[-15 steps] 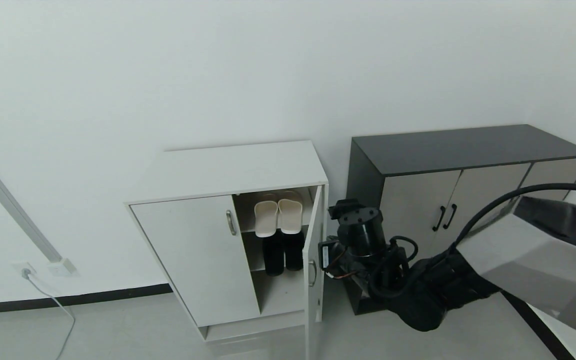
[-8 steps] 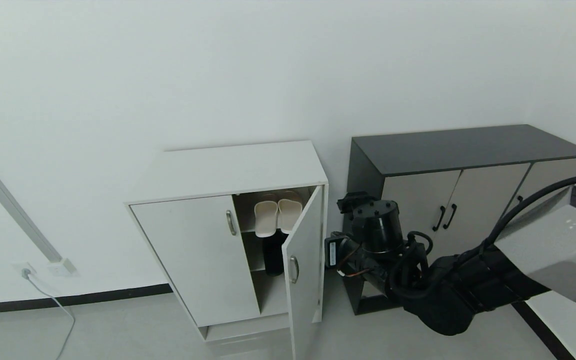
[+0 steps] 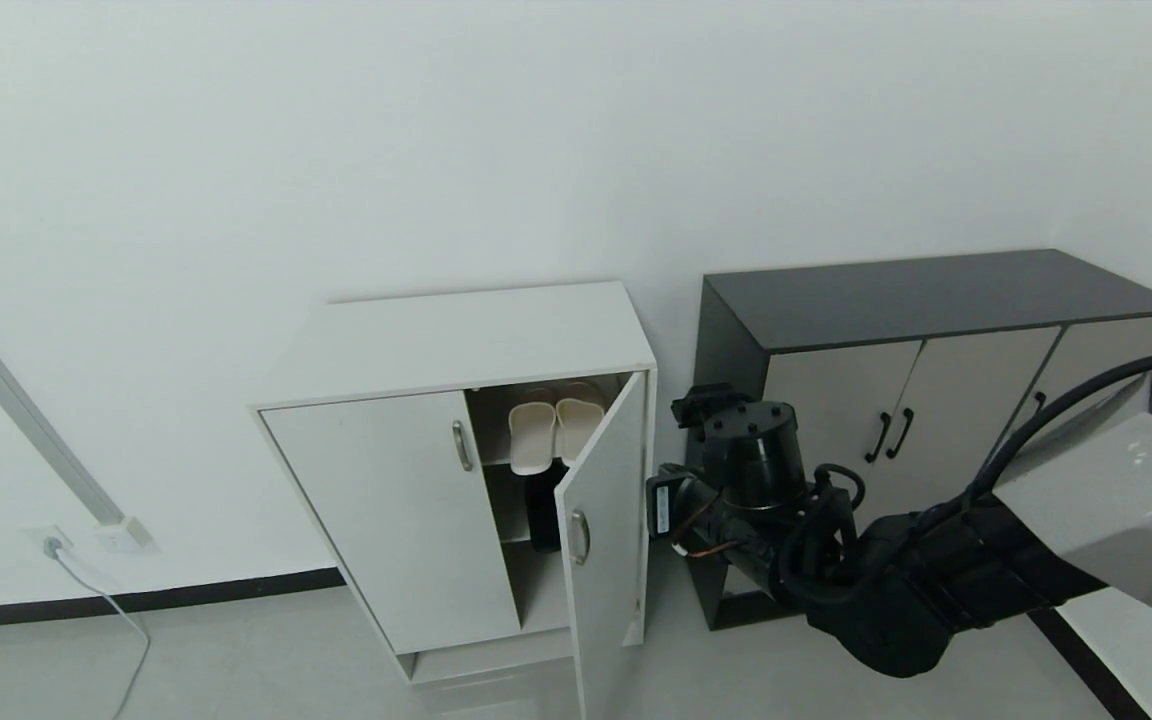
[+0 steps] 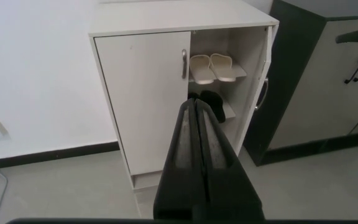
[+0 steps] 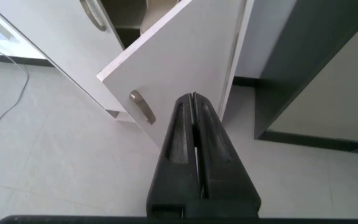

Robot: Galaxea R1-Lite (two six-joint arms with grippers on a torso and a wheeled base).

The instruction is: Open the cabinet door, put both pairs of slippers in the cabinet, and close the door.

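The white cabinet (image 3: 456, 340) has its left door shut and its right door (image 3: 601, 520) standing about half open, handle (image 3: 579, 537) facing out. A white pair of slippers (image 3: 554, 432) lies on the upper shelf, and a black pair (image 3: 539, 512) stands below, partly hidden by the door. My right arm's wrist (image 3: 736, 470) sits just right of the door's hinge side. My right gripper (image 5: 194, 102) is shut and empty, its tips close to the door's (image 5: 185, 62) outer face near the handle (image 5: 142, 107). My left gripper (image 4: 196, 104) is shut, empty, well back from the cabinet (image 4: 143, 81).
A dark low cabinet (image 3: 936, 290) with black handles stands right beside the white one, close to my right arm. A wall socket with a cable (image 3: 56, 548) is at the far left. Bare grey floor (image 3: 236, 660) lies in front.
The right door has swung from fully open, seen edge-on, to about half shut. My right arm has shifted slightly beside it.
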